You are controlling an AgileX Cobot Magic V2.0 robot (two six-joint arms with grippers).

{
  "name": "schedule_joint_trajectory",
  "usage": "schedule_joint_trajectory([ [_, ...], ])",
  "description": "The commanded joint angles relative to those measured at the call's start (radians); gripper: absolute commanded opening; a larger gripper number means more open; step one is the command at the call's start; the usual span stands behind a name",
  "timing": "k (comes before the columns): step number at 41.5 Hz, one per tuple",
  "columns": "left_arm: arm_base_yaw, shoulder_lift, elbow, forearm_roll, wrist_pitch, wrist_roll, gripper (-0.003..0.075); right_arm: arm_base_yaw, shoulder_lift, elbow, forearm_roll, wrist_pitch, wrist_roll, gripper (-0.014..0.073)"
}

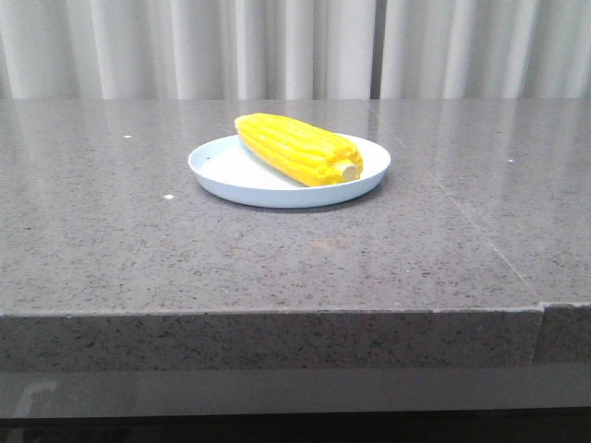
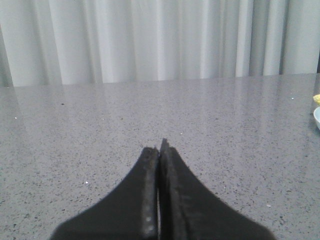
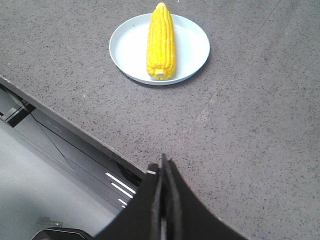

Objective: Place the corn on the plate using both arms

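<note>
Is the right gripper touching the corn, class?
Apart. The right wrist view shows the shut right gripper separated from the corn on the plate by bare table.

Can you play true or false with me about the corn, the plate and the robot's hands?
1. The corn lies on the plate. True.
2. The left gripper is holding the corn. False: it is shut on nothing, away from the plate.
3. The right gripper is wide open. False: its fingers are pressed together.
4. The plate sits on the grey table. True.
5. The corn is green. False: it is bright yellow.
</note>
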Motion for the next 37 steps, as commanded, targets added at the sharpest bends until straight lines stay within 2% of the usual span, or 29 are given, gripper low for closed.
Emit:
schedule_joint_trajectory([
  [1,0.003,-0.022,0.001,-0.028,-0.124,-0.008,-0.002,-0.002,0.004,-0.02,-0.006,-0.065,-0.008,-0.0068],
  [37,-0.027,-0.02,0.003,-0.028,-0.115,-0.008,-0.002,-0.002,0.004,-0.02,-0.006,-0.065,-0.008,-0.0068],
])
